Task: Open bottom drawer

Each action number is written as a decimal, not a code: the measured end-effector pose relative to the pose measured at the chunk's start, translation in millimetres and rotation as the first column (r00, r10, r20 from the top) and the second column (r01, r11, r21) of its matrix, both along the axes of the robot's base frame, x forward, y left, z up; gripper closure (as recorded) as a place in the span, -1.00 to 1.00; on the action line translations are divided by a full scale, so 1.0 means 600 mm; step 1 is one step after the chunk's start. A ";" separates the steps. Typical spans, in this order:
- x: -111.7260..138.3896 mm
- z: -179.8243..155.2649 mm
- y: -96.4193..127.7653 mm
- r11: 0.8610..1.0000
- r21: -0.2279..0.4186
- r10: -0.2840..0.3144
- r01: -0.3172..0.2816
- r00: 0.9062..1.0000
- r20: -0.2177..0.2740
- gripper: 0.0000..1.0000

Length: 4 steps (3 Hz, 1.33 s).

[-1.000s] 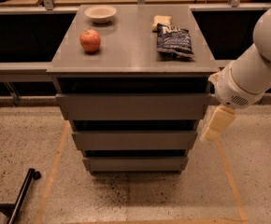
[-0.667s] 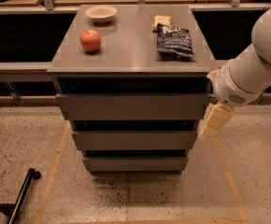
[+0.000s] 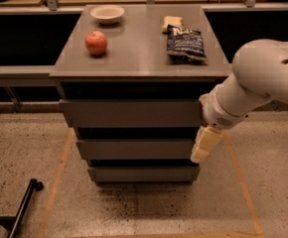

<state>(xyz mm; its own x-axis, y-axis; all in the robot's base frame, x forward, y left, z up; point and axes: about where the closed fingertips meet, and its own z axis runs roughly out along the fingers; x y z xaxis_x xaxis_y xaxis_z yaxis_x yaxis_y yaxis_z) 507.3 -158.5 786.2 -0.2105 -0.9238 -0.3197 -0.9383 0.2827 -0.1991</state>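
Observation:
The grey cabinet has three handle-less drawers stacked under its top. The bottom drawer point(image 3: 143, 173) is the narrowest and shortest front, and it sits shut near the floor. My gripper point(image 3: 205, 145) hangs cream-coloured from the white arm point(image 3: 263, 78) at the cabinet's right front corner. It is level with the middle drawer point(image 3: 134, 148), just above and to the right of the bottom drawer. It holds nothing that I can see.
On the cabinet top are a red apple point(image 3: 96, 42), a white bowl point(image 3: 107, 14), a dark chip bag point(image 3: 185, 43) and a small yellowish item point(image 3: 172, 23). The widest top drawer point(image 3: 131, 113) is shut. A black pole point(image 3: 22, 207) lies on the floor at lower left.
The arm and gripper have moved left and down, from beside the top drawer's right end to the right front corner at the middle drawer's height. The drawers have not moved.

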 end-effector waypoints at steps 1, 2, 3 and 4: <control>-0.001 -0.084 0.029 0.998 0.045 0.043 -0.041 0.999 -0.034 -1.00; 0.010 -0.158 0.060 0.992 0.119 0.051 -0.043 0.997 -0.061 -1.00; 0.015 -0.180 0.066 0.990 0.137 0.049 -0.039 0.996 -0.070 -1.00; 0.013 -0.199 0.057 0.991 0.132 0.033 -0.022 0.996 -0.078 -1.00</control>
